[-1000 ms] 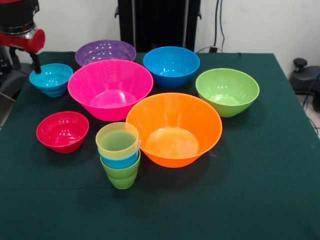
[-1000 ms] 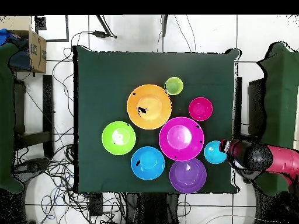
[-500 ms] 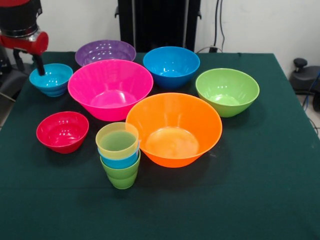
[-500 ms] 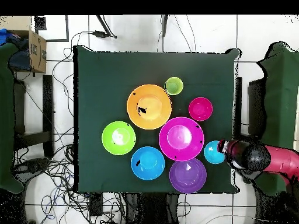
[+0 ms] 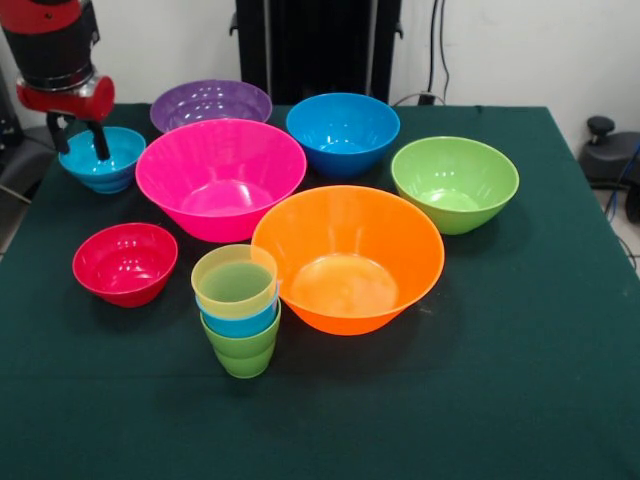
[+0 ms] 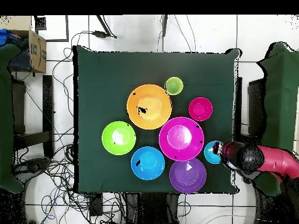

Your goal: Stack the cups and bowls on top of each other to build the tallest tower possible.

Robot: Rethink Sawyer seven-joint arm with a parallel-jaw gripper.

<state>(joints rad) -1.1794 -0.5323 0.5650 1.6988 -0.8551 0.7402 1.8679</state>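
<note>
Red and black arm descending to a gripper [image 5: 77,140] with two dark fingers [image 5: 100,142] spread apart, one over the hollow of the small teal bowl [image 5: 112,160], the other at its outer rim; nothing clamped between them. Seen from overhead, gripper [image 6: 219,149] overlapping the teal bowl [image 6: 211,153] at the table's edge. Just beside the gripper: glossy round purple bowl [image 5: 211,102] and large smooth pink bowl [image 5: 220,175]. Nearer the camera from the gripper: small red bowl [image 5: 125,262], shiny, on the dark green tablecloth [image 5: 520,340]. Further off: tower [image 5: 237,308] of nested plastic cups, translucent yellow on top, sky-blue in the middle, green stepped cup lowest, just beside the large orange bowl [image 5: 348,257]. Well away from the gripper: blue bowl [image 5: 343,132] and green bowl [image 5: 455,182], both glossy and round, open side up.
</note>
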